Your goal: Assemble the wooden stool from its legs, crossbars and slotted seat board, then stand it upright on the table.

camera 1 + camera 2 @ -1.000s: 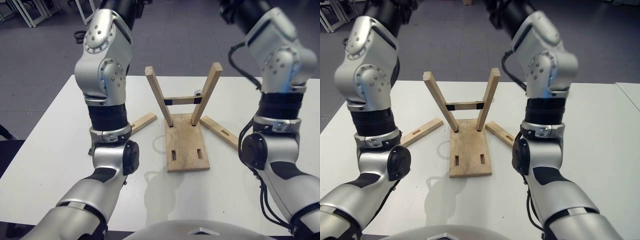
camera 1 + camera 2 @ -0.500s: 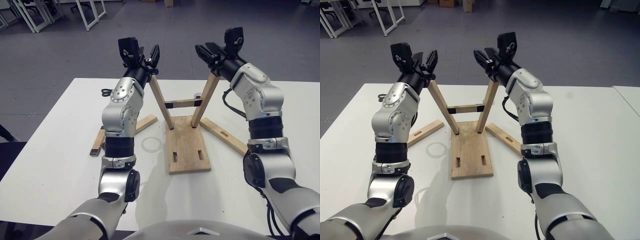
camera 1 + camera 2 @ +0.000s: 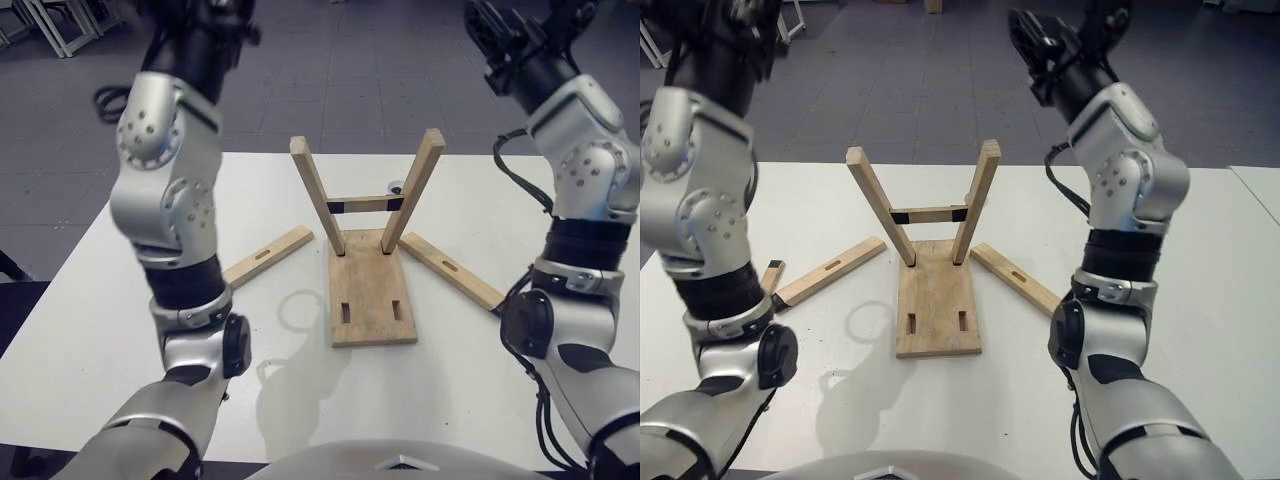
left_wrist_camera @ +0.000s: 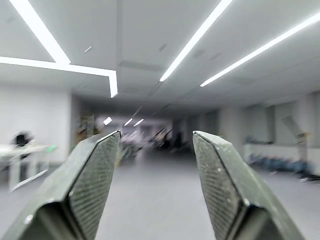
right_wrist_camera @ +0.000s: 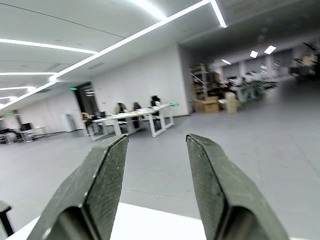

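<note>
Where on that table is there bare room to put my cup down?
Bare: the table's right side beyond the right loose leg, and the near strip in front of the seat board. Crowded: the middle, with upright legs and the left loose leg.

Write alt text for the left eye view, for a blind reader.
A wooden seat board lies flat on a white table, with two legs standing up from its far end, joined by a crossbar. One loose piece lies to its left, another to its right.
</note>
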`<action>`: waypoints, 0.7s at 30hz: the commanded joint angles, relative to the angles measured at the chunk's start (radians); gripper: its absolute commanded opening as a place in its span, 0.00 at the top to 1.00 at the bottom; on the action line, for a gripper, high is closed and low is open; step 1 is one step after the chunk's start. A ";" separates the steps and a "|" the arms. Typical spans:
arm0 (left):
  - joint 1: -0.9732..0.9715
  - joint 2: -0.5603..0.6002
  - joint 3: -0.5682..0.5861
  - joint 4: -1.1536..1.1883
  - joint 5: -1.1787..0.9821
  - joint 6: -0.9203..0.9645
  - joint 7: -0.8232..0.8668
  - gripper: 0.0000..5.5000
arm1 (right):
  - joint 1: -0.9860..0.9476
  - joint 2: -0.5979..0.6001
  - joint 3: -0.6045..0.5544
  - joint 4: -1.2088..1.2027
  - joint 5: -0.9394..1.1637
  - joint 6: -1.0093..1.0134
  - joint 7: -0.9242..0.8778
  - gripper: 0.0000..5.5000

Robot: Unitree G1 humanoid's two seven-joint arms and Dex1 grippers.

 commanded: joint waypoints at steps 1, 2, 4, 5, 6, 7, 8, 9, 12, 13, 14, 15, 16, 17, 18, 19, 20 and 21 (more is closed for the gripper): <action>0.263 0.044 0.066 -0.055 -0.040 0.004 -0.085 0.51 | 0.204 -0.049 0.002 -0.094 -0.037 -0.016 0.007 0.61; 0.336 0.050 0.079 -0.060 -0.056 -0.001 -0.118 0.51 | 0.268 -0.058 0.024 -0.116 -0.057 -0.029 0.019 0.61; 0.487 0.062 0.090 -0.052 -0.078 -0.017 -0.196 0.51 | 0.404 -0.066 0.081 -0.149 -0.106 -0.076 0.046 0.61; 0.558 0.069 0.092 -0.035 -0.066 -0.044 -0.226 0.51 | 0.465 -0.064 0.112 -0.155 -0.133 -0.110 0.058 0.61; 0.617 0.075 0.103 -0.009 -0.048 -0.072 -0.240 0.51 | 0.513 -0.058 0.138 -0.154 -0.153 -0.135 0.066 0.61; 0.668 0.083 0.111 0.018 -0.038 -0.099 -0.262 0.51 | 0.549 -0.052 0.158 -0.153 -0.167 -0.152 0.070 0.61; 0.710 0.091 0.122 0.047 -0.032 -0.122 -0.280 0.55 | 0.577 -0.048 0.173 -0.154 -0.178 -0.164 0.073 0.61; 0.747 0.098 0.138 0.077 -0.028 -0.145 -0.294 0.58 | 0.597 -0.047 0.184 -0.159 -0.181 -0.165 0.075 0.61; 0.834 0.123 0.182 0.172 -0.013 -0.205 -0.327 0.58 | 0.631 -0.057 0.203 -0.172 -0.193 -0.167 0.087 0.61; 0.857 0.130 0.188 0.200 -0.004 -0.226 -0.336 0.58 | 0.638 -0.061 0.205 -0.176 -0.193 -0.166 0.092 0.61; 0.880 0.136 0.190 0.221 0.000 -0.239 -0.348 0.58 | 0.644 -0.064 0.207 -0.181 -0.194 -0.165 0.095 0.61; 0.904 0.143 0.185 0.238 0.011 -0.251 -0.361 0.58 | 0.649 -0.066 0.208 -0.186 -0.194 -0.161 0.098 0.61; 0.923 0.149 0.180 0.251 0.013 -0.256 -0.375 0.58 | 0.652 -0.068 0.207 -0.190 -0.194 -0.158 0.100 0.61; 0.938 0.154 0.173 0.261 0.017 -0.259 -0.385 0.58 | 0.654 -0.070 0.208 -0.193 -0.193 -0.154 0.101 0.61; 0.950 0.158 0.166 0.274 0.025 -0.263 -0.392 0.58 | 0.654 -0.072 0.209 -0.193 -0.192 -0.151 0.102 0.61; 0.958 0.162 0.161 0.285 0.033 -0.266 -0.397 0.58 | 0.654 -0.075 0.210 -0.193 -0.191 -0.149 0.103 0.61; 0.962 0.166 0.158 0.304 0.043 -0.273 -0.398 0.58 | 0.651 -0.077 0.209 -0.192 -0.190 -0.145 0.105 0.61; 0.963 0.169 0.156 0.321 0.048 -0.279 -0.399 0.58 | 0.648 -0.080 0.208 -0.191 -0.188 -0.142 0.107 0.61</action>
